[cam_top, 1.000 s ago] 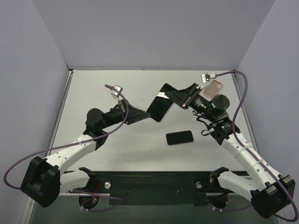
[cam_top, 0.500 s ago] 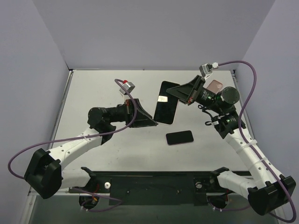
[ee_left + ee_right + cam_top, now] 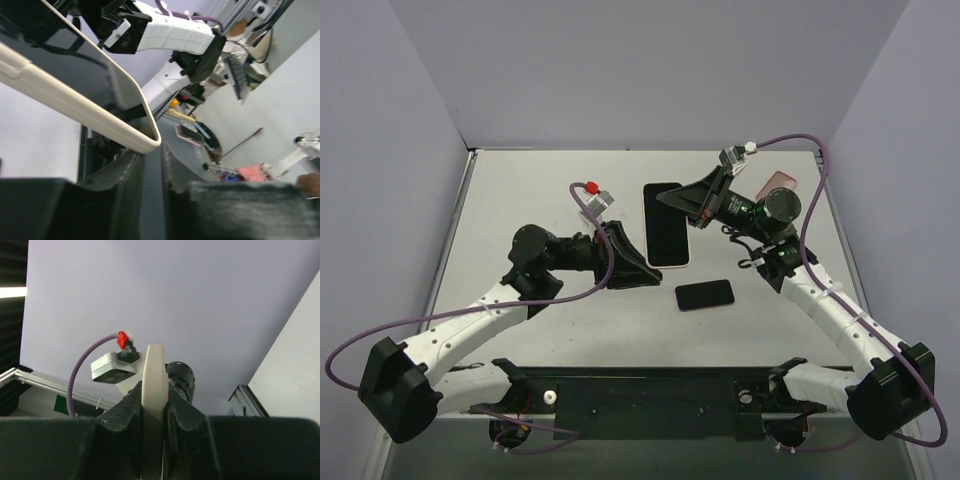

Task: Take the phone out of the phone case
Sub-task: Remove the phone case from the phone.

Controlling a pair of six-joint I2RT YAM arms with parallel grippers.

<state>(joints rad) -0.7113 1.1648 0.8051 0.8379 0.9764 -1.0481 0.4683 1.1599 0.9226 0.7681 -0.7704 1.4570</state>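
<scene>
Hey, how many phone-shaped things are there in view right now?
3. A cream-cased phone held up by the right gripper; a dark phone flat on the table; a pink one far right, partly hidden behind the right arm.

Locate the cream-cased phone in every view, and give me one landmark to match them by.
Top external: the cream-cased phone is at centre, screen towards the camera.
Left wrist: it slants from upper left down to centre, cream edge below the dark screen.
Right wrist: edge-on, a cream strip rising from bottom centre.
Landmark: the red cable plug shows in the top and right wrist views, not in the left wrist's.
</scene>
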